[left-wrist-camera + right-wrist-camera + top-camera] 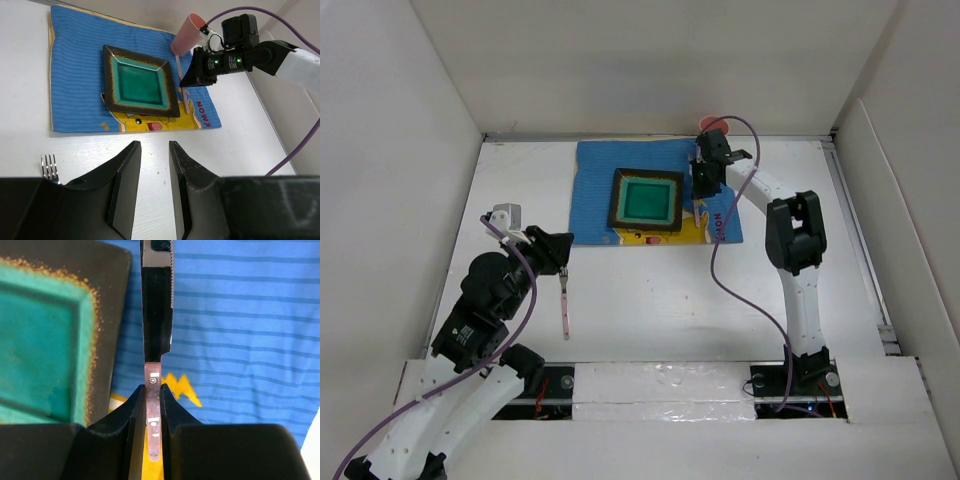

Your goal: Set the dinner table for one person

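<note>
left gripper (154,150): jaws slightly apart, holding nothing; fork (565,308) just beside it
right gripper (152,392): clamped on knife (156,305) handle, over placemat (595,190), right of plate (647,200)
surface (650,290): white, panel-walled, under placemat and fork

Slim knife (157,315) pinched in right hand (152,392), blue placemat (240,315), green plate (45,340)
</note>
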`<state>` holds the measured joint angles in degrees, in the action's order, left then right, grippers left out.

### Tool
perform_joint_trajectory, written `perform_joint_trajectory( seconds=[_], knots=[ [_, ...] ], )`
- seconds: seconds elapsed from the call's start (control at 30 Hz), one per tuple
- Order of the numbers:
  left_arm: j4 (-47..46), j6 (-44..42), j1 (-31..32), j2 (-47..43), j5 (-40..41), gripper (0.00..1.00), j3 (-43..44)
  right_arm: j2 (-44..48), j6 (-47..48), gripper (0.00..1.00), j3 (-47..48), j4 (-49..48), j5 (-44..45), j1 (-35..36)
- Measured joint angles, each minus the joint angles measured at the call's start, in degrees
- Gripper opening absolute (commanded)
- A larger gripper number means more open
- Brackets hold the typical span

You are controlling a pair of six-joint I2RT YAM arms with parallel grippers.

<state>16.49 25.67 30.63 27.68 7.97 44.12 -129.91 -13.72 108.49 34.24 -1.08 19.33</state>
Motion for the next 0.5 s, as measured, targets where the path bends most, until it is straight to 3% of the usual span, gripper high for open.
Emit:
perform_joint_trajectory(
  seconds=[0.4, 0.5],
  knots=[
    [0.0, 0.02, 0.0, 0.04, 0.09, 0.27, 0.0, -2.47, -0.42, 0.0, 0.24, -0.55, 0.26, -0.24],
    [0.0, 0.02, 0.0, 0.09, 0.13, 0.27, 0.0, -2.47, -0.68, 0.11, 0.22, -0.57, 0.66, -0.48]
  ],
)
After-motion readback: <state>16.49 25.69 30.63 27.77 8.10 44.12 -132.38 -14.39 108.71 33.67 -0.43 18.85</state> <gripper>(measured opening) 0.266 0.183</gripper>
